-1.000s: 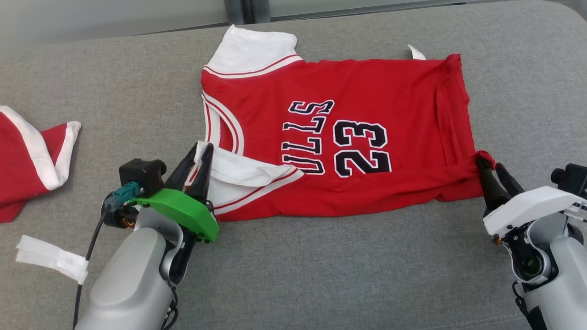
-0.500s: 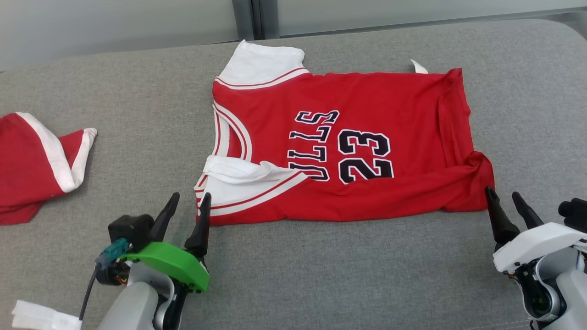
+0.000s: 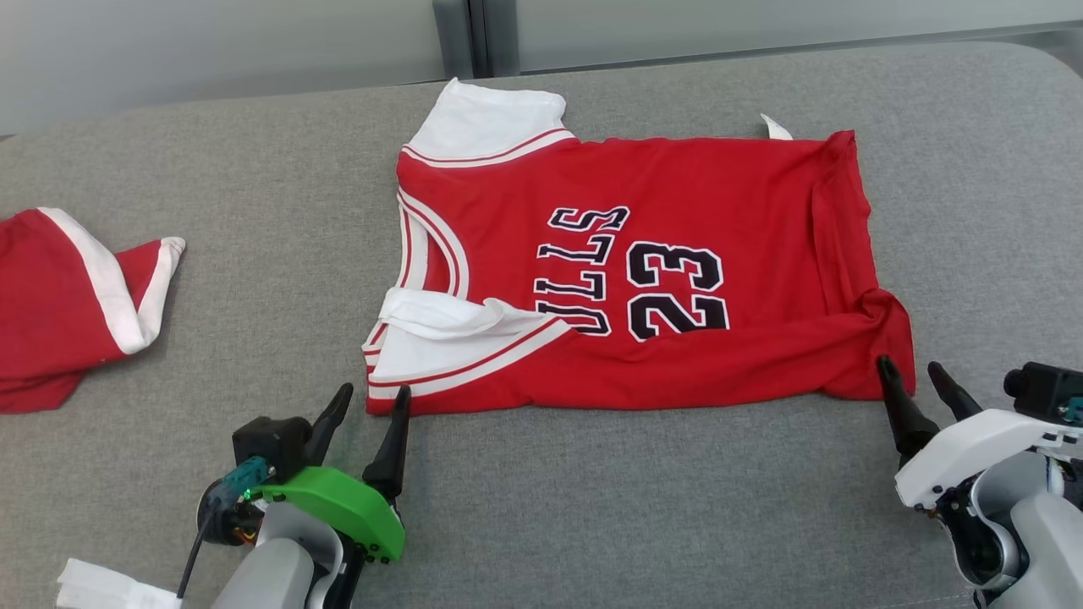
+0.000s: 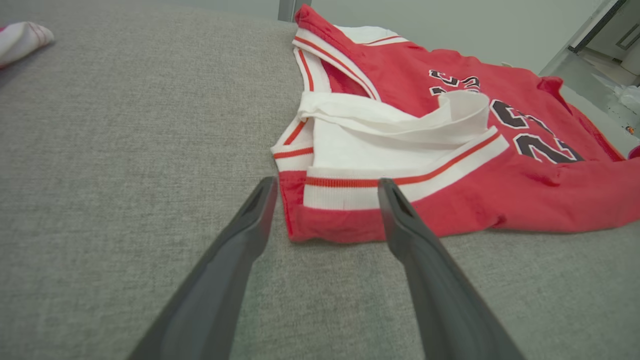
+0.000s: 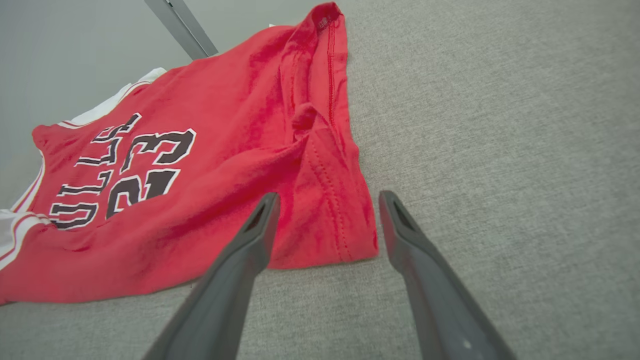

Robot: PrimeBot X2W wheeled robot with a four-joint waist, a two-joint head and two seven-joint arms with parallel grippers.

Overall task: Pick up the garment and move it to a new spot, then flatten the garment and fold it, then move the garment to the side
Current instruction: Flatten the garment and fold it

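The garment (image 3: 677, 254) is a red basketball jersey with white trim and a black "23", lying partly folded on the grey cushion (image 3: 592, 507). Its near edge is folded up over the front. My left gripper (image 3: 369, 396) stands open just in front of the jersey's near-left corner (image 4: 320, 227), holding nothing. At the near-right corner (image 5: 345, 240), my right gripper (image 3: 912, 370) is open too, its fingers empty and pointing at the hem. The white shoulder panel (image 4: 380, 145) lies crumpled right ahead of the left fingers (image 4: 250, 225).
A second red-and-white garment (image 3: 59, 313) lies bunched at the cushion's left edge. A strip of white tape (image 3: 110, 588) sits near the bottom left. A grey wall with a dark post (image 3: 461, 38) runs behind the cushion.
Both grippers let go of the jersey's near corners, opened and drew back toward me. The near edge now rests on the jersey. The head camera also tilted, shifting the picture down.
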